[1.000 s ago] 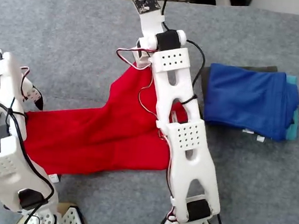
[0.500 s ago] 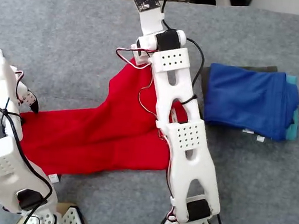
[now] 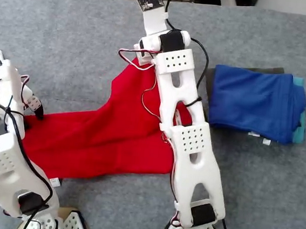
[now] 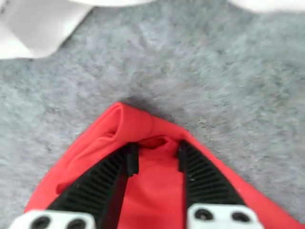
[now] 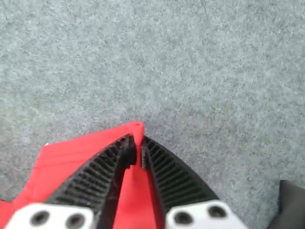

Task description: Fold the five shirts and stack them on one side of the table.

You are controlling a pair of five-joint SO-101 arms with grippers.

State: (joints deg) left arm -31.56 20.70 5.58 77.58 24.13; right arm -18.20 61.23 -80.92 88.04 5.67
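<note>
A red shirt (image 3: 102, 136) lies spread over the middle and left of the grey table. My right gripper (image 3: 138, 60) is at the shirt's far tip, shut on a corner of the red cloth (image 5: 71, 152), with the jaws almost together (image 5: 137, 143). My left gripper (image 3: 35, 113) is at the shirt's left end. In the left wrist view the gripper (image 4: 157, 150) is closing on a bunched fold of red shirt (image 4: 109, 129) between its fingers, and the cloth peaks around the tips.
A stack of folded shirts (image 3: 254, 102), blue on top with teal and dark grey beneath, sits at the right. The right arm (image 3: 186, 134) stretches across the red shirt's right part. Bare grey felt (image 3: 68, 36) lies at the far left.
The left arm has shifted slightly, its gripper moving a little nearer along the shirt's left end, and that edge has shifted with it. The right arm has stayed put.
</note>
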